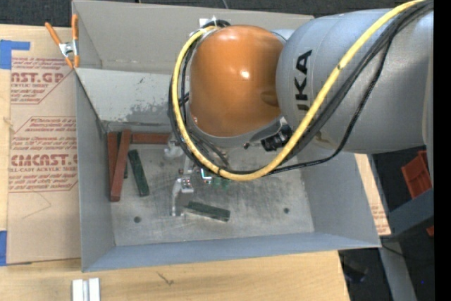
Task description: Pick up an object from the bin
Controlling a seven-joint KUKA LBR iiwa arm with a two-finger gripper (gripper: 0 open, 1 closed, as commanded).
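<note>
My gripper (183, 188) hangs low over the middle of the bin floor, just under the arm's orange cover. A dark green flat bar (209, 211) lies on the floor right beside its lower end, pointing toward the right. A second dark green bar (137, 173) lies a little to the left, apart from the gripper. Nothing shows as held.
A reddish-brown wooden strip (116, 167) stands along the bin's left side, and another reddish-brown strip (149, 139) runs along the back wall from its top end. The arm and its orange cover hide the bin's upper right part.
</note>
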